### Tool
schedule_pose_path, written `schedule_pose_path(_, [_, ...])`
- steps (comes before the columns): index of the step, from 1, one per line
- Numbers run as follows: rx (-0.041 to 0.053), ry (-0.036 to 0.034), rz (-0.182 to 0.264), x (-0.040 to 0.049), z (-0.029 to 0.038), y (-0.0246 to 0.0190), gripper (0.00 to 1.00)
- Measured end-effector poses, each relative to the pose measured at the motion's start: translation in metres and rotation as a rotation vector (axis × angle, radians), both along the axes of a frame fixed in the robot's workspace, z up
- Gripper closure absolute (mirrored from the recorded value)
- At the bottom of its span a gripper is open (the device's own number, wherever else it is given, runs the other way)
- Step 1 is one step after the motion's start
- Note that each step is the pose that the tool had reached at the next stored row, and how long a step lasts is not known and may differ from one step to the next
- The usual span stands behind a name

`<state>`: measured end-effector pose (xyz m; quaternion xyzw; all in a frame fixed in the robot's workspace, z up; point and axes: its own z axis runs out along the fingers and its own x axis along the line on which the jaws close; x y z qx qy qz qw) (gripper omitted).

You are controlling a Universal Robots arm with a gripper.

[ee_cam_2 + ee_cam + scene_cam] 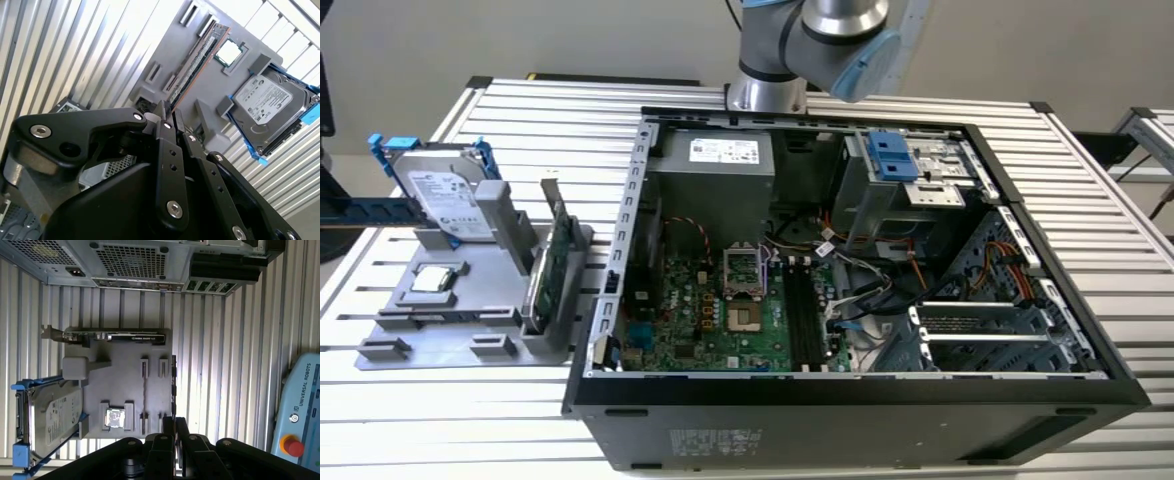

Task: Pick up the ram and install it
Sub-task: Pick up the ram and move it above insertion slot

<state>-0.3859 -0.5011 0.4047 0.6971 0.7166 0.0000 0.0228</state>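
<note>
Gripper [168,109] is hanging clear of the one grey tray [125,385], fingers pinching one ram stick. Another ram [197,62] is standing edge-up in tray slots beside one processor chip [229,51]. One hard drive [265,107] and one green card [540,285] are sharing the tray.

We see bright, even light over the bench [494,420]; glare washes its slats around the gray tray [210,85] in both wrist views, where the gripper [175,422] shows dark.

The ram [198,62] is a long, narrow stick with a row of dark chips. It is held between the gripper's fingers, at the exterior view's left.
</note>
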Motion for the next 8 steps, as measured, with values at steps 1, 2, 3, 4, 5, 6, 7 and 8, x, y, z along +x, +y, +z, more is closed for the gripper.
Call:
schedule_pose_path(1, [-0.0001,0.0,0.0,0.0003,0.0,0.0,1.0])
schedule_pose_path(2, [-0.0001,0.0001,0.0,0.0005,0.0001,0.0,1.0])
schedule_pose_path(3, [-0.0001,0.0001,0.0,0.0008,0.0001,0.0,1.0])
schedule_pose_path(4, [-0.0001,0.0001,0.0,0.0011,0.0001,0.0,1.0])
schedule_pose_path(5, [-0.0001,0.0001,0.0,0.0014,0.0001,0.0,1.0])
schedule_pose_path(6, [-0.0001,0.0001,0.0,0.0016,0.0001,0.0,1.0])
schedule_pose_path(7, [-0.0001,0.0001,0.0,0.0019,0.0001,0.0,1.0])
schedule_pose_path(8, [-0.0001,0.0001,0.0,0.0022,0.0001,0.0,1.0])
